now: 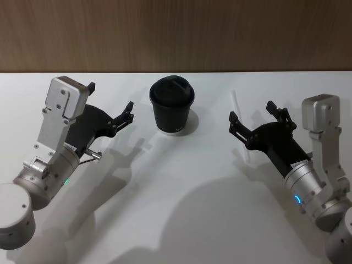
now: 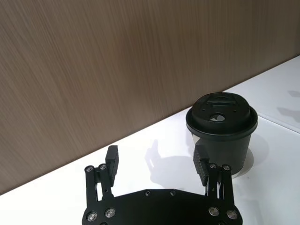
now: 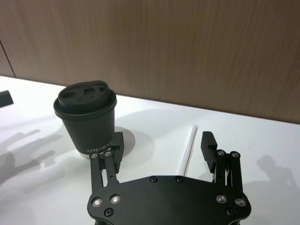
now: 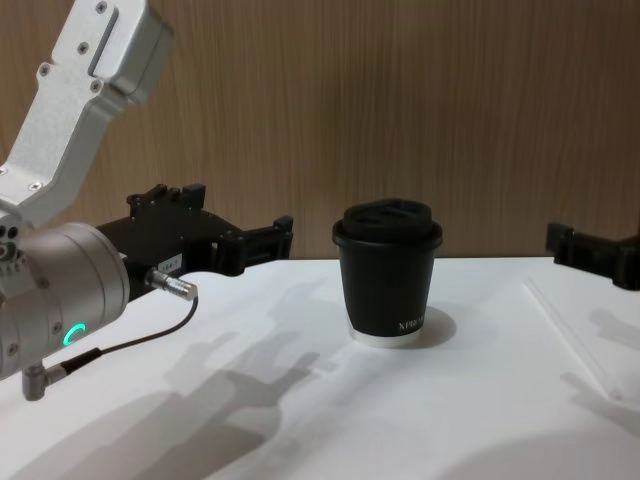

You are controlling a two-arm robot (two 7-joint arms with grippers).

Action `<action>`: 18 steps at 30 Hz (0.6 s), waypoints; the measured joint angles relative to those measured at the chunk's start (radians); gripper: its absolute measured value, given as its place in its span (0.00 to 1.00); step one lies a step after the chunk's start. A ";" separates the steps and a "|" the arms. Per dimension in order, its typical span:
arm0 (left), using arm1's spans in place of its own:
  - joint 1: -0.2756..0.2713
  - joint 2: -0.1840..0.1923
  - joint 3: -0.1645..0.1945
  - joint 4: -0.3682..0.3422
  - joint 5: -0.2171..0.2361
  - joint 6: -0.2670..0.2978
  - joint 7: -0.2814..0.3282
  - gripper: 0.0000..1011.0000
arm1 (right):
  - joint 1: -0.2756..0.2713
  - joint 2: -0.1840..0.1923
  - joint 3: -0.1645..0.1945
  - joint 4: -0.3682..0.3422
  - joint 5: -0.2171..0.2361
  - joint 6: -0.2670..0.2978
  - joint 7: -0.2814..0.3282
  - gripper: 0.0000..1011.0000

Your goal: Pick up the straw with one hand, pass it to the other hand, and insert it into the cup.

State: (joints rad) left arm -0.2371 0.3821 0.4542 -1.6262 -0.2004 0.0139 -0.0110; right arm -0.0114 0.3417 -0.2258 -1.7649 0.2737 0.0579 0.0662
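Observation:
The black lidded cup (image 1: 172, 111) stands upright at the back middle of the white table (image 1: 181, 187). The straw (image 1: 235, 100) lies flat on the table to the cup's right, partly hidden under my right gripper (image 1: 252, 111). That gripper hovers open above it, and in the right wrist view the straw (image 3: 187, 150) lies between the open fingers of the right gripper (image 3: 162, 140), with the cup (image 3: 86, 119) off to one side. My left gripper (image 1: 110, 98) is open and empty, left of the cup. The left wrist view shows the left gripper (image 2: 156, 154) close to the cup (image 2: 221, 129).
A brown wood-grain wall (image 1: 176, 33) runs along the table's far edge. From the chest, the cup (image 4: 388, 270) stands in the middle, the left gripper (image 4: 240, 215) left of it, the right gripper (image 4: 590, 250) at the right edge, and the straw (image 4: 570, 338) faint on the table.

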 joint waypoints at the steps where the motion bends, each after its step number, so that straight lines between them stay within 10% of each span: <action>1: 0.000 0.000 0.000 0.000 0.000 0.000 0.000 0.99 | 0.001 0.001 0.000 0.000 -0.002 0.006 0.000 0.99; 18: 0.000 0.000 0.000 0.000 0.000 0.000 0.000 0.99 | 0.013 0.011 -0.019 -0.006 -0.013 0.123 0.029 0.99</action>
State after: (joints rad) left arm -0.2371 0.3821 0.4542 -1.6262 -0.2004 0.0139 -0.0110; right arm 0.0019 0.3525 -0.2453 -1.7706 0.2604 0.1807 0.0949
